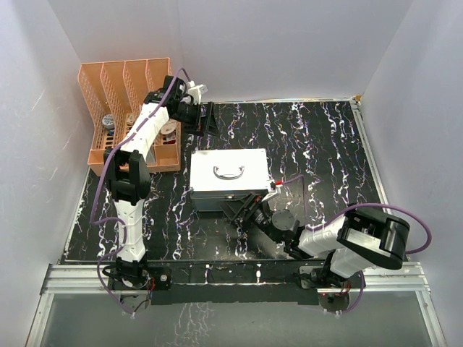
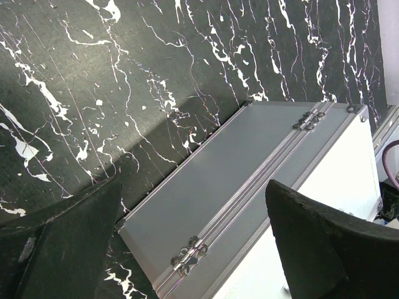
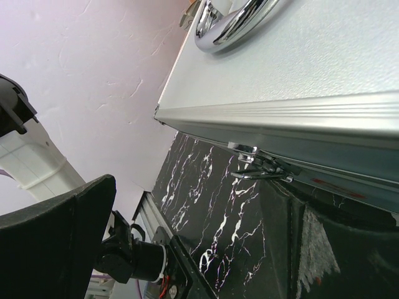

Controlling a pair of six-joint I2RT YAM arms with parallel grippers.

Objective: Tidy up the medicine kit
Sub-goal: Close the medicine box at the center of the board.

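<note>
Top external: medicine kit point(image 1: 228, 155) sits flat near the middle of the black marbled table point(image 1: 318, 144), lid shut, metal handle point(image 1: 228, 171) lying on top. Left gripper point(image 1: 205, 119) is at the far side of the case, just beyond its rear edge. Right gripper point(image 1: 242, 210) is at the near side, close against the front wall.

Left wrist: both fingers spread wide with nothing between them. The rear face of the case fills the gap, with two hinges point(image 2: 187, 254) visible along the lid seam.

Right wrist: fingers likewise wide apart and holding nothing. Front latch point(image 3: 259, 165) is in the gap between them. Whether a finger touches the case I cannot tell from this angle.

Orange divided rack point(image 1: 126, 79) stands at the far left corner and holds small round items, possibly tape rolls.
</note>
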